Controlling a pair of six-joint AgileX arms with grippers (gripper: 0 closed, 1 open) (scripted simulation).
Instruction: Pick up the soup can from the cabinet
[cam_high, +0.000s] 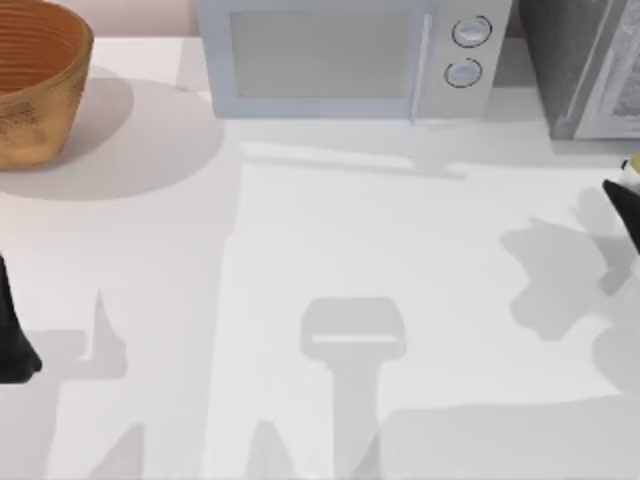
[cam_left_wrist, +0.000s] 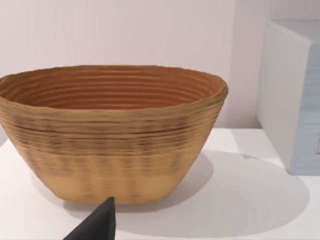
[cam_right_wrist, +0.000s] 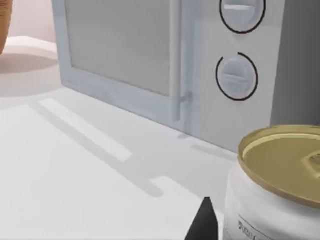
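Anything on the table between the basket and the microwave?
No. In the top view only bare table separates the basket from the microwave.

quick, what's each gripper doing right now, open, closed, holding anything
Left gripper: parked at the table's left edge; cannot be told.
Right gripper: at the right edge beside the soup can; cannot be told.

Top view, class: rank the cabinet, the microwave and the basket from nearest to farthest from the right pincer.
Measured from the right pincer at the table's right edge:
1. Cabinet, back right corner, just behind the pincer.
2. Microwave, back centre.
3. Basket, back left corner.
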